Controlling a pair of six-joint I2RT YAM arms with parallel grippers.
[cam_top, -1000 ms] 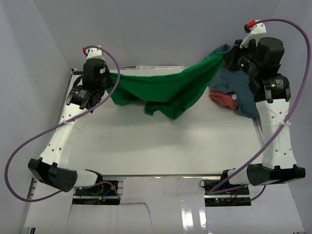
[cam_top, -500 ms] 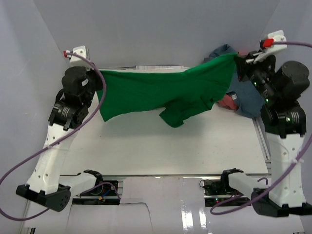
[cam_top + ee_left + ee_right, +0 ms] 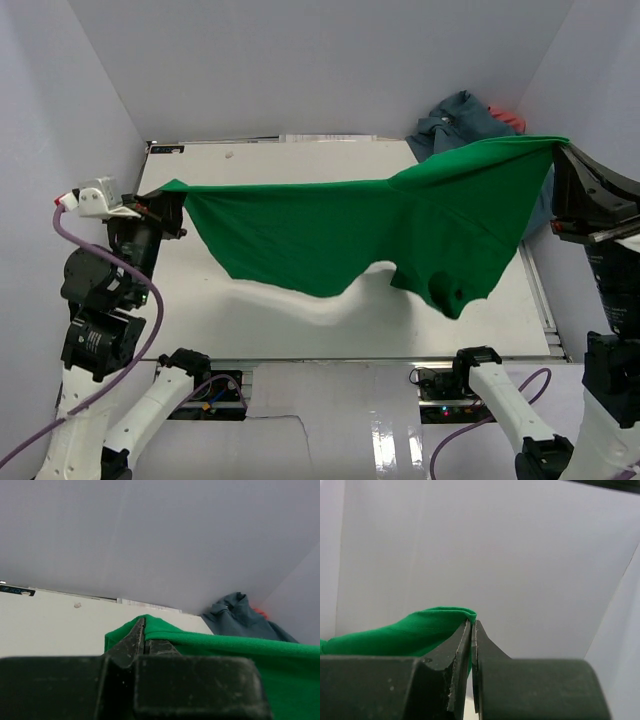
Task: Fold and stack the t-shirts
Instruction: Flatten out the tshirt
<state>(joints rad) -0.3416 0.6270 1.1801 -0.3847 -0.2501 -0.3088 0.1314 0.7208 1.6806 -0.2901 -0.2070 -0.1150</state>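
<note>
The bright green t-shirt [image 3: 370, 225] hangs stretched in the air across the table, held at both ends. My left gripper [image 3: 172, 200] is shut on its left corner, which also shows in the left wrist view [image 3: 165, 632] round my gripper [image 3: 144, 625]. My right gripper [image 3: 562, 150] is shut on its right corner, seen in the right wrist view [image 3: 410, 630] at my gripper [image 3: 471, 625]. The slate blue-grey t-shirt [image 3: 455, 118] lies crumpled at the far right corner, and it also shows in the left wrist view [image 3: 240, 617]. A bit of the coral red t-shirt [image 3: 508, 117] peeks out behind it.
The white table [image 3: 260, 165] lies under the hanging shirt, with grey walls close on the left, back and right. The shirt's lower edge and a sleeve [image 3: 450, 290] hang down over the table's near right part.
Both arms have pulled back toward the near side and risen, lifting the green shirt and spreading it out wider. The blue-grey and red shirts stayed at the far right.
</note>
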